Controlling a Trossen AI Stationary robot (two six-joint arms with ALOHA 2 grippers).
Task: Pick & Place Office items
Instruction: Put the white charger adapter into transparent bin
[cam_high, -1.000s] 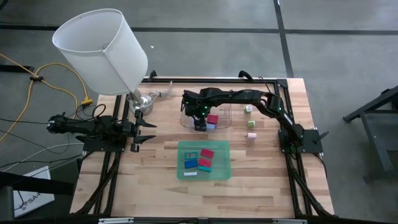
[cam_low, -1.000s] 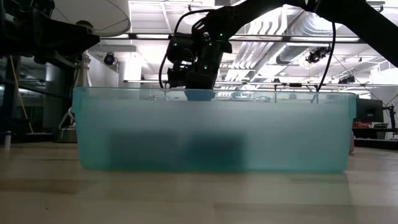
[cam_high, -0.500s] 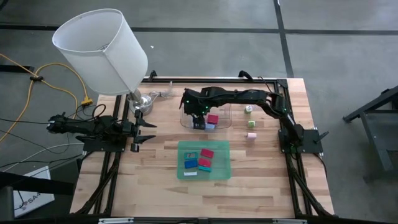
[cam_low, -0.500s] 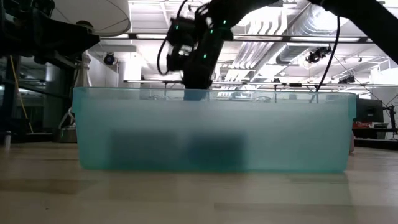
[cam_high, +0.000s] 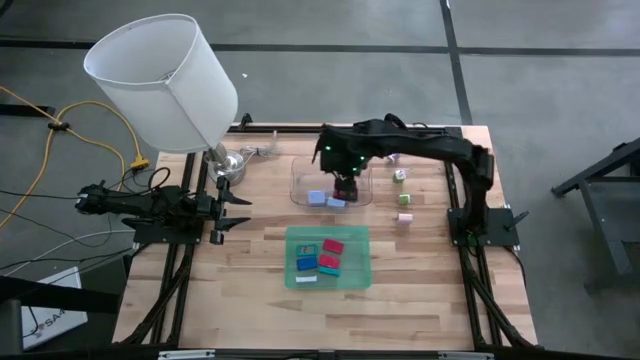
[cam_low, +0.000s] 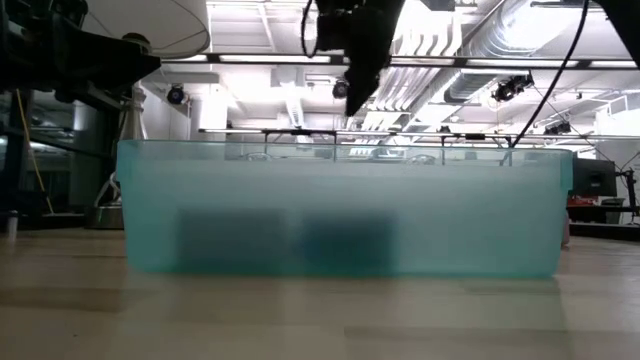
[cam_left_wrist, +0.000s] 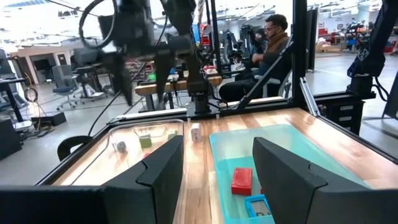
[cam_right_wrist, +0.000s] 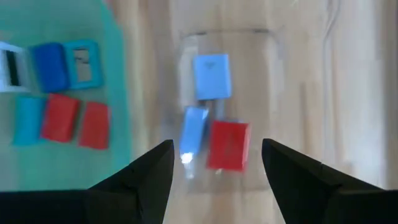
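Office items (cam_high: 320, 258) sorted between two trays
Your right end effector (cam_high: 345, 188) hovers open, empty, over the clear tray (cam_high: 300, 170) — left end effector (cam_high: 232, 210) waits open at the tabletop (cam_high: 250, 260) edge.

Green translucent tray (cam_high: 327, 281) holds red, blue and teal blocks (cam_high: 328, 258) — clear tray (cam_high: 300, 170) holds pale blue blocks (cam_right_wrist: 211, 76) and a red block (cam_right_wrist: 227, 145).
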